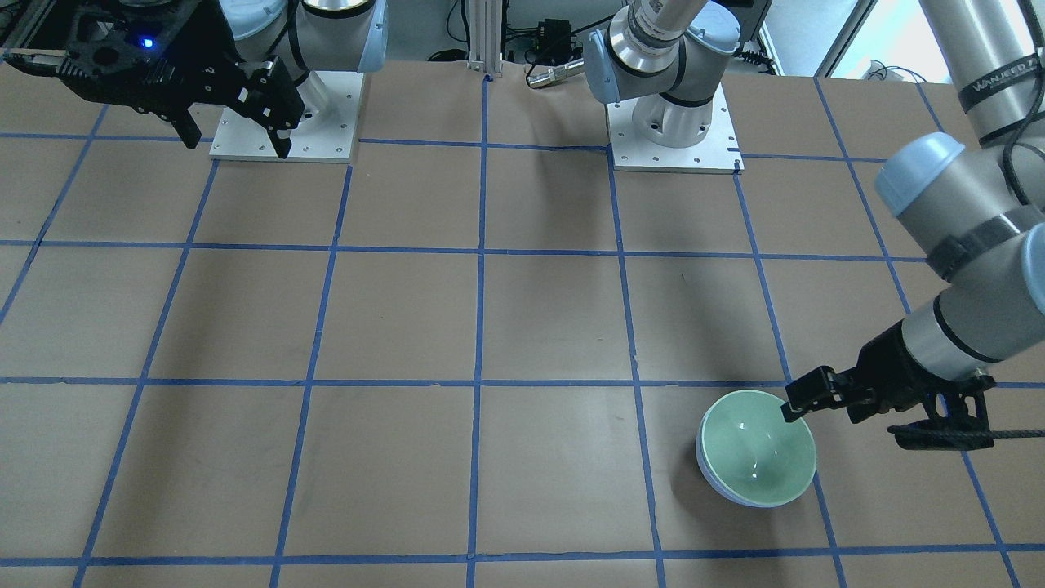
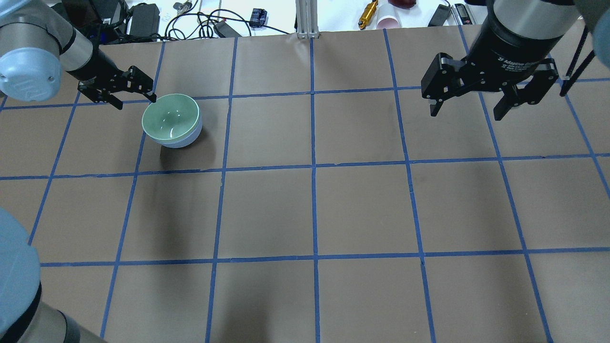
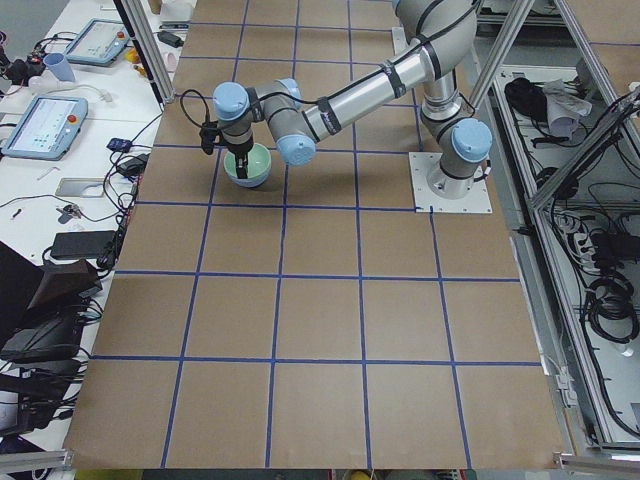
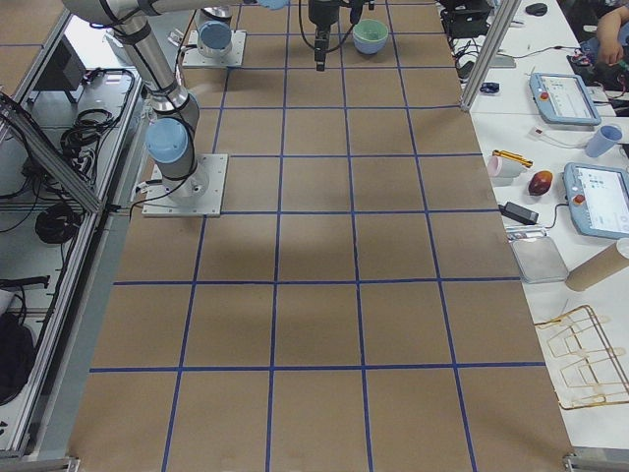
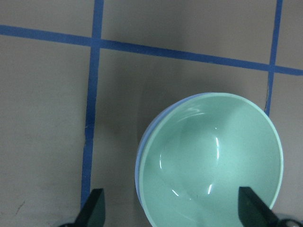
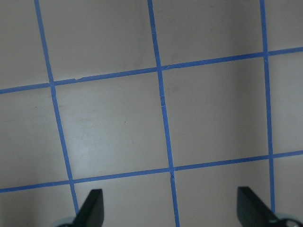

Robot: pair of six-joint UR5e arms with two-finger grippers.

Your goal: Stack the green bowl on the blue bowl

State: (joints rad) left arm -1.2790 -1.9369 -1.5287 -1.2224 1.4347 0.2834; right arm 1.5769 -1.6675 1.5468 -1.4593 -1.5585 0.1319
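Black "2F Adaptive" right pincer (image 2: 465, 114)

The green bowl (image 2: 170, 116) stands just beside the left tool (image 2: 136, 102).

Green bowl (image 2: 170, 116) upright, nested in blue bowl (image 2: 187, 140) — blue sliver showing below rim.

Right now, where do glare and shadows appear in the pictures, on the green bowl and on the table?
Left wrist view: small white glints inside the green bowl, a soft shadow on the table left of it. Overhead view: similar glints, a darker shadow just below the bowl. Right wrist view: a pale sheen on the table, lower left.
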